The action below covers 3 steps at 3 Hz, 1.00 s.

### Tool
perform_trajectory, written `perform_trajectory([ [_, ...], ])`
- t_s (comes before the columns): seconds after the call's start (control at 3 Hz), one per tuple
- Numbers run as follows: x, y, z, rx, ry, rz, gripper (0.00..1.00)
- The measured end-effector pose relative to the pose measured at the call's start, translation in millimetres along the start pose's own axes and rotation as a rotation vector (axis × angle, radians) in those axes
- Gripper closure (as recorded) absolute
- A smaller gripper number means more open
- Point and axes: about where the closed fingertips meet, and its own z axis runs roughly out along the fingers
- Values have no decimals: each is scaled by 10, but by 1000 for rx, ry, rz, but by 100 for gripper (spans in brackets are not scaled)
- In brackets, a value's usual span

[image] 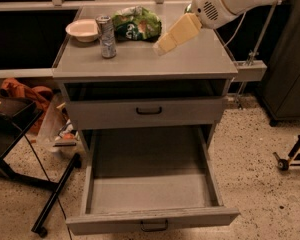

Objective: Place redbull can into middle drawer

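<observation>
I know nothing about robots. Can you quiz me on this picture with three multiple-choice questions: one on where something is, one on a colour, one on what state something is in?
1. Where is the redbull can?
A. in the open drawer
B. on the cabinet top beside the white bowl
C. on the floor

2. What colour is the crumpled bag?
A. red
B. green
C. black

3. How is the middle drawer?
A. pulled out, nothing inside
B. shut
C. pulled out, can inside

Answers:
1 B: the can stands upright next to the bowl. The gripper is over the cabinet top, further right in the picture and apart from the can.
2 B: the bag behind the can is green.
3 A: the drawer's bare grey floor shows.
</observation>
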Motion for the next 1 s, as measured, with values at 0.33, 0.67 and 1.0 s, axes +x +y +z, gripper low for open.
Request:
perform_trajectory([
  [0.33, -3, 3, 5, -1, -1, 0, 0],
  [0.67, -132, -57, 368, 7, -7, 13, 0],
  [1.0, -352, -168, 961, 8, -44, 39, 0],
])
